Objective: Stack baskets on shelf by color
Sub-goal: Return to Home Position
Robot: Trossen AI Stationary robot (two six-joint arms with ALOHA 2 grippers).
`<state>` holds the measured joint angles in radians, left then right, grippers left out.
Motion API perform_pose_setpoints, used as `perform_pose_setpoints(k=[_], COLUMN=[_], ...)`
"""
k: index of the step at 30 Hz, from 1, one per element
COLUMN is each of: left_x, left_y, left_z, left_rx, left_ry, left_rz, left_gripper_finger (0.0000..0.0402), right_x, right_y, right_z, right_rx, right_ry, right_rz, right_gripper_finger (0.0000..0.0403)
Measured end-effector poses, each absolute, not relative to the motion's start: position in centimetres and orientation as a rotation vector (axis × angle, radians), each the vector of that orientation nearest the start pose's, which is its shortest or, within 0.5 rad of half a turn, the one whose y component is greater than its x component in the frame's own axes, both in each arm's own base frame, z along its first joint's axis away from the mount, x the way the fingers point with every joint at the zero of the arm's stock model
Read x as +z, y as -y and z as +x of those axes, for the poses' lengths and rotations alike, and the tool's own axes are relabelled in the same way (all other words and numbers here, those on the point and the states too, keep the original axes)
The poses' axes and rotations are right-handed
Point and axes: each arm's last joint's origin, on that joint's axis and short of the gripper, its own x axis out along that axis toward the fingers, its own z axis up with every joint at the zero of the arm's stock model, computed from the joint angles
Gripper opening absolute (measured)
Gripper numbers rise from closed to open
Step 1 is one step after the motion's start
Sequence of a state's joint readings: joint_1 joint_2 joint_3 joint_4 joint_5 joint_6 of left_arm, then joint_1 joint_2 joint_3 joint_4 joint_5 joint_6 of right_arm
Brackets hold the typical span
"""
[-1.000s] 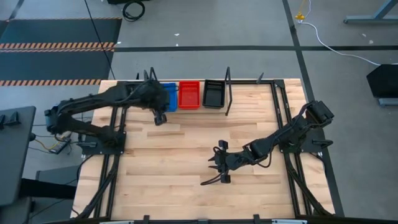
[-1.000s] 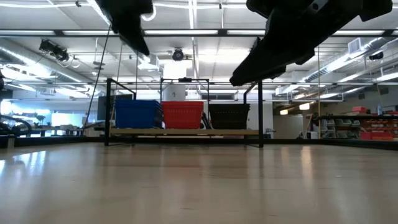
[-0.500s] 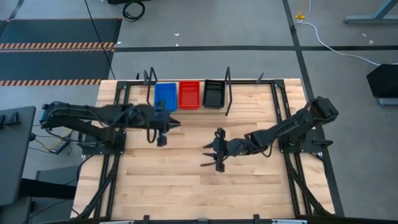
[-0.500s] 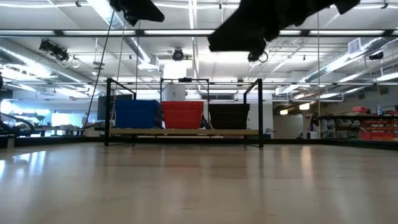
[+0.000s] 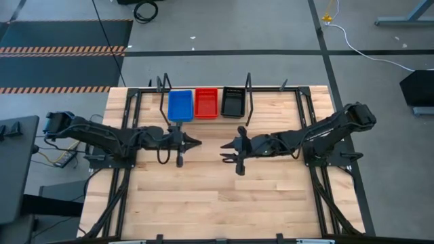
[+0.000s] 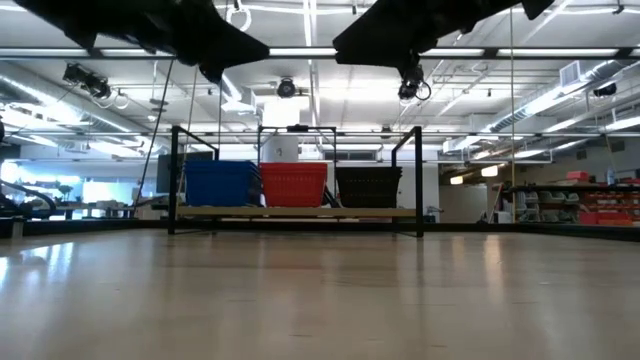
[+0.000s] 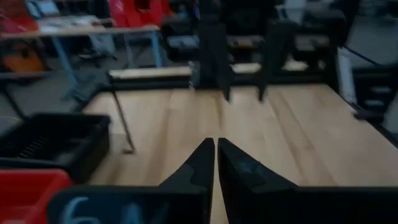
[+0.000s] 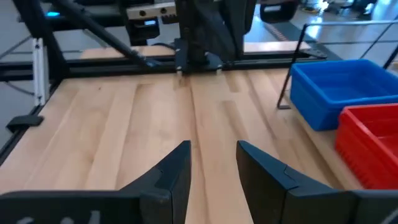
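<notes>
Within the last second the left gripper (image 5: 192, 142) has drawn back from the blue baskets (image 5: 180, 105) to mid-frame, its fingers nearly closed and empty. The right gripper (image 5: 227, 153), fingers spread and empty, now faces it. The blue baskets, red baskets (image 5: 207, 102) and black baskets (image 5: 232, 101) sit on the shelf (image 6: 300, 212) at upper centre. Sorting looks finished, though the stack heights are hard to read.

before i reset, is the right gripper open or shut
Open: the right gripper shows bare table between its spread fingers, holding nothing.
</notes>
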<state>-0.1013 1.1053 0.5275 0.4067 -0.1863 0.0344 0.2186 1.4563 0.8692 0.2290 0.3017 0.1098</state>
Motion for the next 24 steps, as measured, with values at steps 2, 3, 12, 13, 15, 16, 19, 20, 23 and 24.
perform_pose_setpoints(k=[2,3,12,13,15,16,19,20,23,24], left_x=[23.4,23.2,23.0,23.2,23.6,23.7,23.3,23.0,22.1,21.9], left_y=[1.9,1.9,2.5,2.6,2.6,2.7,2.6,2.6,2.2,2.0], left_z=[23.2,23.1,22.1,21.9,21.1,20.6,18.9,18.3,16.3,15.8], left_rx=[0.060,0.056,0.029,0.029,0.042,0.047,0.052,0.053,0.069,0.077], left_ry=[-0.188,-0.192,-0.243,-0.242,-0.242,-0.223,-0.154,-0.132,-0.063,-0.039], left_rz=[0.047,0.037,0.041,0.041,0.045,0.044,0.031,0.021,-0.002,-0.007], left_gripper_finger=[0.0028,0.0028,0.0005,0.0006,0.0005,0.0005,0.0004,0.0004,0.0004,0.0004], right_x=[24.5,24.5,24.8,24.9,25.3,25.6,25.8,25.6,24.8,24.5], right_y=[-6.0,-6.0,-5.5,-5.5,-5.4,-5.4,-5.7,-5.8,-5.7,-5.6], right_z=[31.0,31.0,29.9,29.6,29.0,28.6,27.3,26.7,25.0,24.3], right_rx=[-0.107,-0.122,-0.229,-0.234,-0.253,-0.263,-0.253,-0.243,-0.222,-0.219], right_ry=[-0.352,-0.354,-0.412,-0.423,-0.436,-0.440,-0.420,-0.412,-0.376,-0.363], right_rz=[0.017,0.023,-0.005,0.001,-0.001,-0.009,-0.031,-0.036,-0.042,-0.039], right_gripper_finger=[0.0134,0.0134,0.0115,0.0109,0.0094,0.0086,0.0063,0.0056,0.0035,0.0029])
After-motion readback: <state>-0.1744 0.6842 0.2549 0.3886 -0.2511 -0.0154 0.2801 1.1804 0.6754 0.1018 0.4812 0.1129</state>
